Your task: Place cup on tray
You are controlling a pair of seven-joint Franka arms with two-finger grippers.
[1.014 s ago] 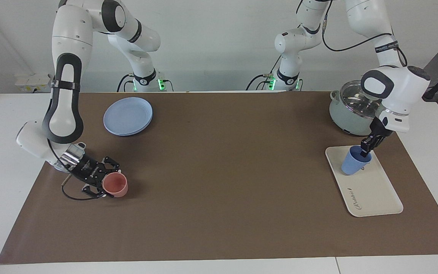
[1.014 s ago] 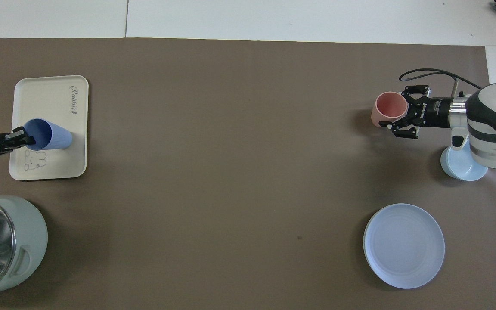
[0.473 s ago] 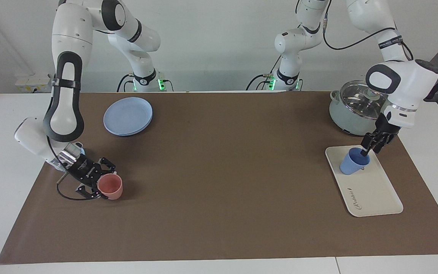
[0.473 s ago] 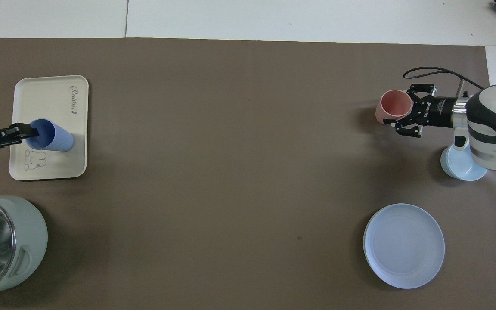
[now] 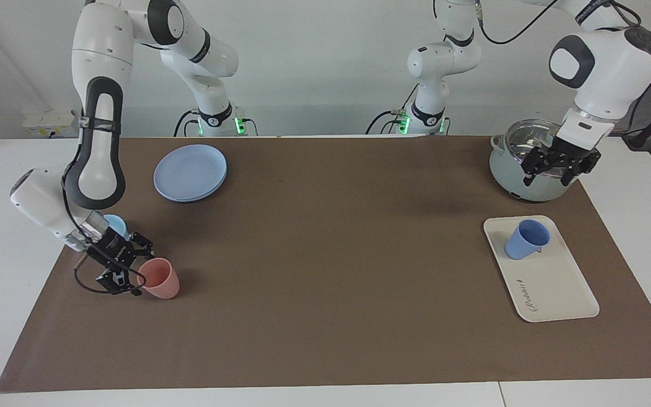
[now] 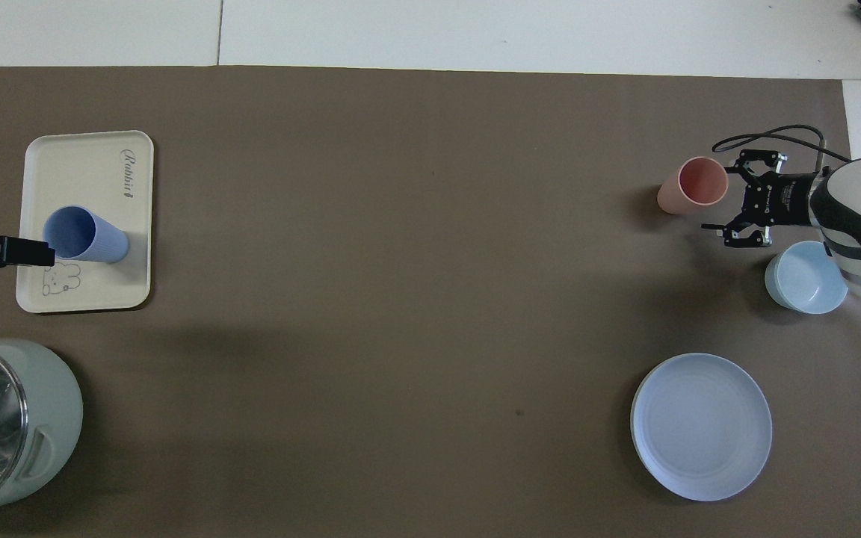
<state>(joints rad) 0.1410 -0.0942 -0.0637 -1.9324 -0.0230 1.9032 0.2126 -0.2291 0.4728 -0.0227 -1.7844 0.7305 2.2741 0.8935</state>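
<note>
Standing upright on the flat cream-white rectangular tray (image 5: 551, 282) (image 6: 87, 164), the small periwinkle-blue tapered plastic cup (image 5: 526, 239) (image 6: 83, 236) sits free on the half of the tray nearer the robots, close to the bear drawing, with nothing gripping it. The tray lies near the table's edge at the left arm's end, its cursive script toward the edge farthest from the robots.

The left gripper (image 5: 551, 172) (image 6: 45, 254) hangs in the air with its fingers spread apart and empty; in the facing view it shows in front of the pale green pot with a glass lid (image 5: 520, 164) (image 6: 4, 426), which stands in the corner at the left arm's end nearest the robots.

At the right arm's end, the right gripper (image 5: 132, 276) (image 6: 722, 205) is low at the brown mat, fingers released and open, just beside the salmon-pink plastic tumbler (image 5: 159, 278) (image 6: 692, 185), which stands upright on its own. A shallow light-blue bowl (image 5: 115, 225) (image 6: 806, 276) sits close by, nearer the robots and partly hidden by the right arm. A round blue plate (image 5: 190, 172) (image 6: 701, 426) lies nearer still to the robots, toward the corner by the right arm's base.
</note>
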